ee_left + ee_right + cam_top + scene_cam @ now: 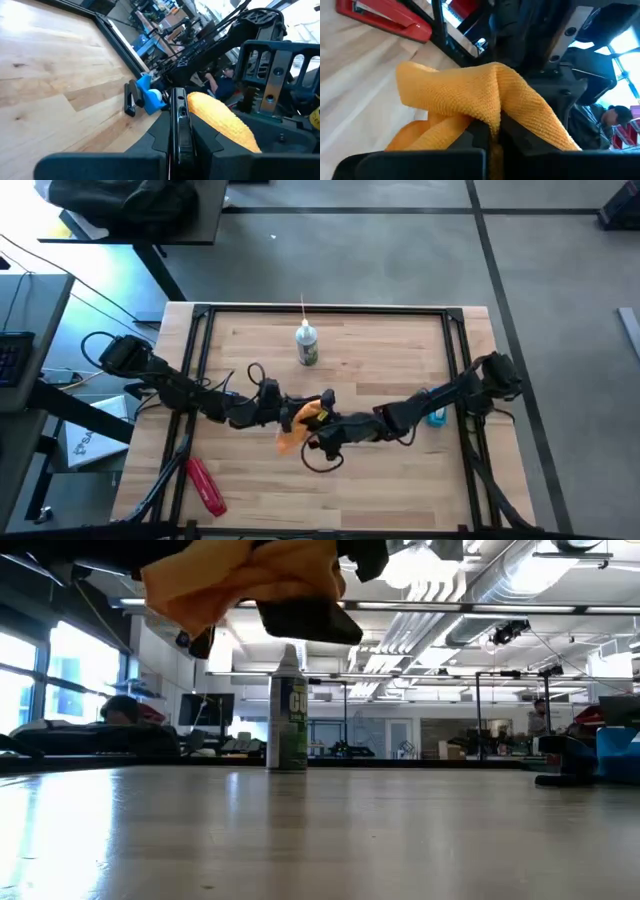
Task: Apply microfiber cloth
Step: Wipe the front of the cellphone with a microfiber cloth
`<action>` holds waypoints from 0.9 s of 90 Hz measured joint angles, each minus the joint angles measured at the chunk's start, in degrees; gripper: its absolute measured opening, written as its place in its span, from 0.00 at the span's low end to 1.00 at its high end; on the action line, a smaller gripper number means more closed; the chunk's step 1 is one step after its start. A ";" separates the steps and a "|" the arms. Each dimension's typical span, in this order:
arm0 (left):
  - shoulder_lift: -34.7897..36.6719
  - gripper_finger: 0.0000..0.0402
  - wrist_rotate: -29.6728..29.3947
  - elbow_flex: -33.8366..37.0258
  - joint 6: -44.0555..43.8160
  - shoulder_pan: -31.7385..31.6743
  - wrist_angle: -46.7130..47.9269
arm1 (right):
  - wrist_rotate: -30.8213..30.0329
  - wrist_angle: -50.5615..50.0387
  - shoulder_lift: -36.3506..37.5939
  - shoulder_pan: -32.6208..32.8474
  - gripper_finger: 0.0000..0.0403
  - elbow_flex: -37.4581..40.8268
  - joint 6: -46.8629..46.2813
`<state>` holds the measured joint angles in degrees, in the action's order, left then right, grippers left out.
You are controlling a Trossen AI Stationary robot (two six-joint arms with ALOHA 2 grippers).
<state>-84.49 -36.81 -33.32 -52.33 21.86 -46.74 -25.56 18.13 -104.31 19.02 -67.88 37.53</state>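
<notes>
Right hand: the right hand [318, 423] was closed on the soft orange-yellow microfiber cloth [300, 423], which bunched over its dark fingers [485, 132] in the right wrist view.
Left hand: the left hand [283, 412] met the right one over the middle of the table; its fingers [179, 125] were clamped edge-on around a thin black slab-shaped phone [178, 131].
Cloth position: the cloth lay against the phone between the two hands, one fold hanging toward the front edge of the table; in the low view cloth [245, 580] and phone [308, 620] were both up in the air, clear of the tabletop.
Beyond the hands: a white spray bottle with a green label [306, 345] stood upright farther back from the two hands, well apart from them.
Right arm side: a small blue and black object [437, 416] lay on the table just beside the right forearm, behind the right hand.
Left front: a red tool with a handle [204, 485] lay flat toward the front corner on the left arm's side, well apart from the left hand.
Table: a light wooden table [380, 350] with a black frame around its edge carried everything.
</notes>
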 joint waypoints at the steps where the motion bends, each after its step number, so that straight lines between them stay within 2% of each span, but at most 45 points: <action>1: 0.00 0.04 0.06 0.00 0.03 0.03 0.06 | 0.60 -0.18 0.00 -0.01 0.00 0.00 -0.28; 17: -0.04 0.04 0.35 0.00 0.41 0.11 0.31 | 8.92 -5.91 0.04 0.52 0.00 0.00 -7.44; 31: -0.04 0.04 0.03 0.00 0.66 0.10 0.09 | 11.69 -11.08 0.04 2.10 0.00 0.00 -11.97; 44: -0.04 0.04 -0.17 -0.02 1.00 0.07 0.07 | 11.97 -14.71 0.04 3.86 0.00 0.00 -12.10; 58: -0.04 0.04 -0.52 -0.02 1.10 0.04 0.09 | 8.10 -16.64 0.02 5.04 0.00 0.00 -11.68; 81: -0.04 0.04 -2.52 -0.02 1.67 0.50 0.72 | -4.36 -15.72 0.02 3.77 0.00 0.00 -7.48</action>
<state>-84.53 -39.33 -33.34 -50.65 22.36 -46.02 -29.92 2.41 -104.29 22.79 -67.88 30.05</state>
